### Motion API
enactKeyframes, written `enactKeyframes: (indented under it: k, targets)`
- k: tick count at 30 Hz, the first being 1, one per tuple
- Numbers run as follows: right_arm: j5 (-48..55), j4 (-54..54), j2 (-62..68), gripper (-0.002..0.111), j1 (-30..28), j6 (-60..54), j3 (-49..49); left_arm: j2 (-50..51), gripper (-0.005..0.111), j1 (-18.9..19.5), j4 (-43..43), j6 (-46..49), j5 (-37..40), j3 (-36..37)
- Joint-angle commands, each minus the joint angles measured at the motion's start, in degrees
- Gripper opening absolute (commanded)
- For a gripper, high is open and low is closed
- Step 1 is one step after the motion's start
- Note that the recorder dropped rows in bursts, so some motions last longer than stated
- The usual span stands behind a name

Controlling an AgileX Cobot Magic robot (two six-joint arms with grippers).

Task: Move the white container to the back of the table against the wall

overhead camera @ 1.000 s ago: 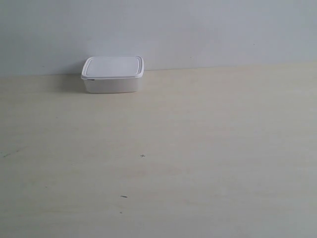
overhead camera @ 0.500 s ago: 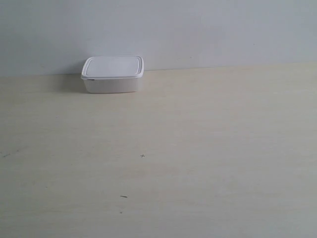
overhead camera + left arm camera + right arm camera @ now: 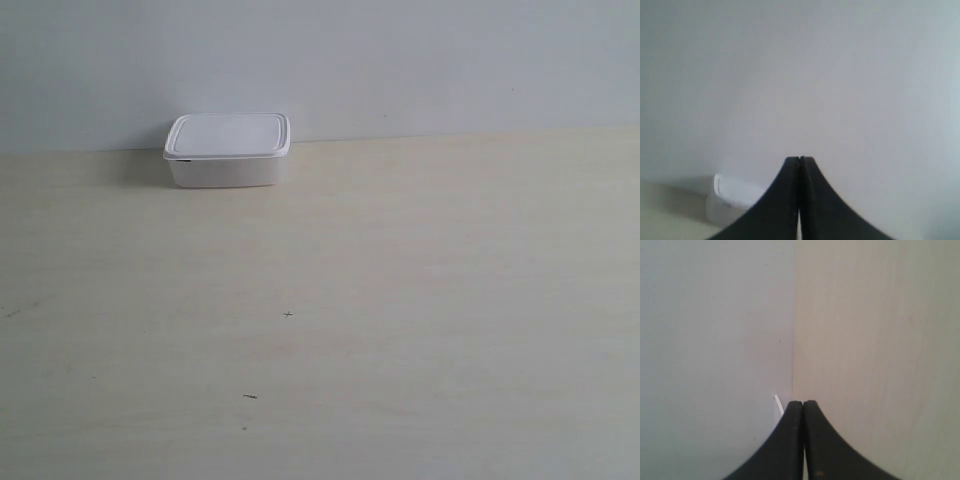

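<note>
The white container (image 3: 228, 150), lid on, sits at the back of the cream table (image 3: 400, 300), its rear edge at the pale wall (image 3: 400, 60). No arm shows in the exterior view. In the left wrist view my left gripper (image 3: 800, 159) is shut with nothing in it, well short of the white container (image 3: 732, 197), which is partly hidden behind its black fingers (image 3: 780, 200). My right gripper (image 3: 803, 403) is shut and empty too; a thin white sliver of the container (image 3: 778, 406) peeks past its fingers where the wall (image 3: 715, 340) meets the table (image 3: 880, 340).
A few tiny dark specks (image 3: 288, 315) mark the tabletop near its middle and front. Nothing else stands on the table in these views.
</note>
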Motion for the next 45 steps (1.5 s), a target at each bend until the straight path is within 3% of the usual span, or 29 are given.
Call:
enactKeyframes:
  k: [1, 4, 5, 7, 9, 12, 22, 45]
  targets:
    - [-0.74, -0.39, -0.32, 0.000, -0.53, -0.14, 0.04, -0.27, 0.000, -0.16, -23.42, 35.12, -8.07, -0.03]
    - [-0.74, -0.39, -0.32, 0.000, -0.53, -0.14, 0.04, -0.27, 0.000, -0.16, -31.67, 51.58, -4.01, -0.03]
    - [-0.74, -0.39, -0.32, 0.000, -0.53, -0.14, 0.04, -0.27, 0.000, -0.16, -40.27, 60.31, 0.76, -0.03]
    - [-0.74, -0.39, -0.32, 0.000, -0.53, -0.14, 0.04, -0.27, 0.000, -0.16, -48.07, 68.14, 6.15, -0.03]
    - [-0.74, -0.39, -0.32, 0.000, -0.53, -0.14, 0.04, -0.27, 0.000, -0.16, -47.28, 68.75, 11.15, -0.03]
    - [-0.74, -0.39, -0.32, 0.000, -0.53, -0.14, 0.04, -0.27, 0.000, -0.16, -47.15, 72.08, 27.44, -0.03]
    - [-0.74, -0.39, -0.32, 0.000, -0.53, -0.14, 0.04, -0.27, 0.000, -0.16, -46.79, 79.49, 42.21, -0.03]
    - [-0.74, -0.39, -0.32, 0.000, -0.53, -0.14, 0.04, -0.27, 0.000, -0.16, -46.79, 79.26, 42.71, -0.03]
